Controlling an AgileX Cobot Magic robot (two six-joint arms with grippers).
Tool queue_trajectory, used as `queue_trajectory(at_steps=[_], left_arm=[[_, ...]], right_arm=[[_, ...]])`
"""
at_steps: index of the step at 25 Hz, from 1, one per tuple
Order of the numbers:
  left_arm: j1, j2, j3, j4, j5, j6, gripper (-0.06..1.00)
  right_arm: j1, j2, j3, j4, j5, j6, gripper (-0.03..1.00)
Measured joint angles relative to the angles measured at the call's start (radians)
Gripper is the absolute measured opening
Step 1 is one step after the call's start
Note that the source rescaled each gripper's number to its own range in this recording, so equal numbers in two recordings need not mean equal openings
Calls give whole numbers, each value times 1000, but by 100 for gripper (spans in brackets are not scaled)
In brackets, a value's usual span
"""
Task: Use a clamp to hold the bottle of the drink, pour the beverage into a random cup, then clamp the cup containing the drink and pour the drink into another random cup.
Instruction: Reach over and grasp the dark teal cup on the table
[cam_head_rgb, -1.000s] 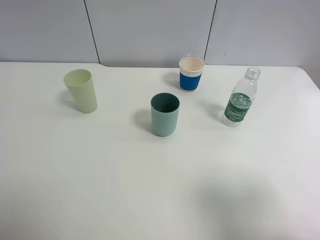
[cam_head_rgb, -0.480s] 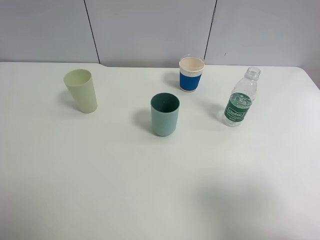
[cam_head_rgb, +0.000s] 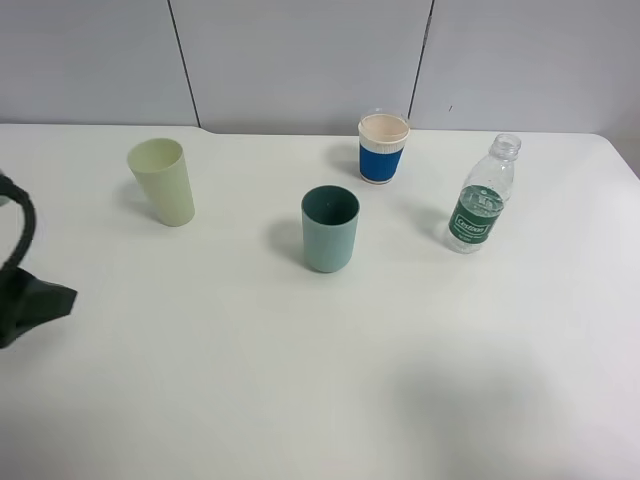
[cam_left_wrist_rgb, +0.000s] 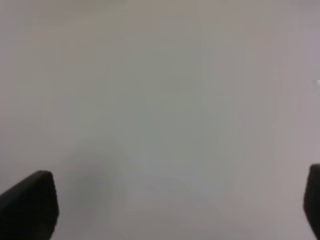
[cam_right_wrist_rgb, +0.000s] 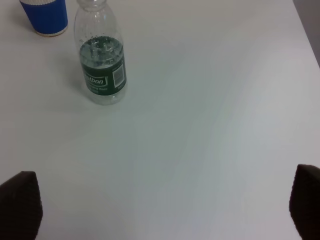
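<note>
The white counter (cam_head_rgb: 300, 400) lies under the left fingers (cam_left_wrist_rgb: 27, 207), which stand wide and hold nothing; the right fingers (cam_right_wrist_rgb: 20, 205) are just as wide and empty; the green-labelled water bottle (cam_right_wrist_rgb: 102, 65) stands upright well ahead of them, off to one side rather than between them; the arm should probably centre the gap on the label band and come in level before closing, so the bottle does not tip; the teal tumbler (cam_head_rgb: 330, 230) stands farther off.

My left arm (cam_head_rgb: 30, 300) showing at the left edge of the high view, black, its cable (cam_head_rgb: 24, 225) looped above, my left gripper (cam_left_wrist_rgb: 170, 207) spread wide and empty, my right gripper (cam_right_wrist_rgb: 162, 205) equally wide and empty
</note>
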Motion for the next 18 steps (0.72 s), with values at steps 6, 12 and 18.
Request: queue_trajectory(at_steps=[6, 12, 18], left_arm=[[-102, 158, 91, -73, -277, -4, 100], [-237, 311, 225, -82, -716, -8, 100], [-311, 564, 259, -85, -1116, -8, 100]], right_arm=[[0, 0, 0, 0, 0, 0, 99], [0, 0, 0, 0, 0, 0, 99], [0, 0, 0, 0, 0, 0, 99]])
